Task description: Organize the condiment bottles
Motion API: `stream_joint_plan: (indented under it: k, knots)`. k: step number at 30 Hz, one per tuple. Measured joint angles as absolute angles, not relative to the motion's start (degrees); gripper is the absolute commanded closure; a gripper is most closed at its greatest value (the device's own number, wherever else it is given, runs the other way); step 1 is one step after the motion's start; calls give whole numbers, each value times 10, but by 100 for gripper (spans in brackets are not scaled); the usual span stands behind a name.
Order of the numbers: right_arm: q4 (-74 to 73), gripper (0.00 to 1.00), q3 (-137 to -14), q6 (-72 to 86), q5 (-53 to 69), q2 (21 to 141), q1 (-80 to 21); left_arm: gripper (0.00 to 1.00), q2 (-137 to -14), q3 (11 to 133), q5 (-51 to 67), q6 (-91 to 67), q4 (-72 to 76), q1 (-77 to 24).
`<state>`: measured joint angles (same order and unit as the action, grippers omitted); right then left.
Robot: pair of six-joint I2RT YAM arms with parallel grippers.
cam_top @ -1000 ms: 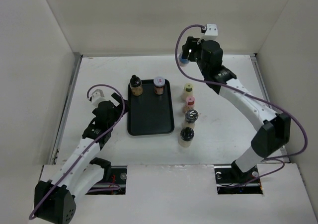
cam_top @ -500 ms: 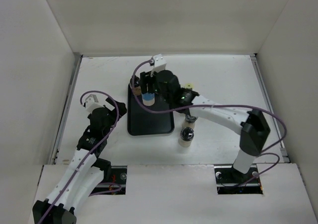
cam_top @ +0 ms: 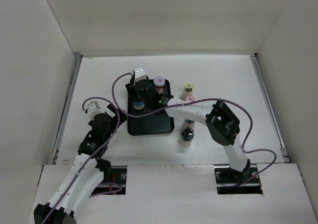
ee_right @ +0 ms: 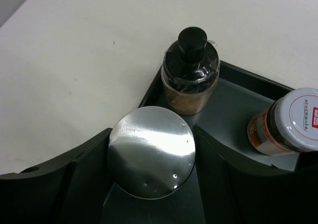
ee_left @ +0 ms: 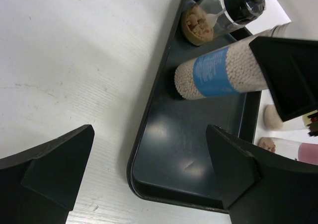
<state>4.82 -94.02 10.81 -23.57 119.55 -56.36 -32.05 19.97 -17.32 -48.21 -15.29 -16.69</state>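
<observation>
Two on tray (ee_left: 174,164): black-capped bottle (ee_right: 191,72), white-lidded jar (ee_right: 287,122), far end.
Right claw (cam_top: 138,105): we pinch silver-capped bottle (ee_right: 151,157), low over tray; placing step.
Left claw (ee_left: 149,152): spread, idle.
Next move: likely release, then straight lift.

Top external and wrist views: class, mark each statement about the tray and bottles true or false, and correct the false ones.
1. The right gripper grips the blue-labelled bottle over the tray. True.
2. The left gripper is shut on a bottle. False: it is open and holds nothing.
3. The black-pump bottle stands in a corner of the tray. True.
4. The yellow-capped bottle stands on the tray. False: it stands on the table, to the right of the tray.
</observation>
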Motion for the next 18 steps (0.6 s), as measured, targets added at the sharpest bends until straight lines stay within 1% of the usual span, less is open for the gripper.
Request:
stream_joint_plan:
  k: [4,9,15,18]
  knots:
    - [51,50,-950,110,-238,1199,-563,0,-323,195,-173,-482,-153,-167]
    - [56,34,-952,118,-242,1205,-564,0,-329,194,-173,-482,-152,-167]
    - [65,26,-943,136,-242,1210,-564,0,-328,182,-173,-482,-148,-166]
    - [84,18,-937,141,-242,1207,-564,0,-327,180,-173,-482,-148,-165]
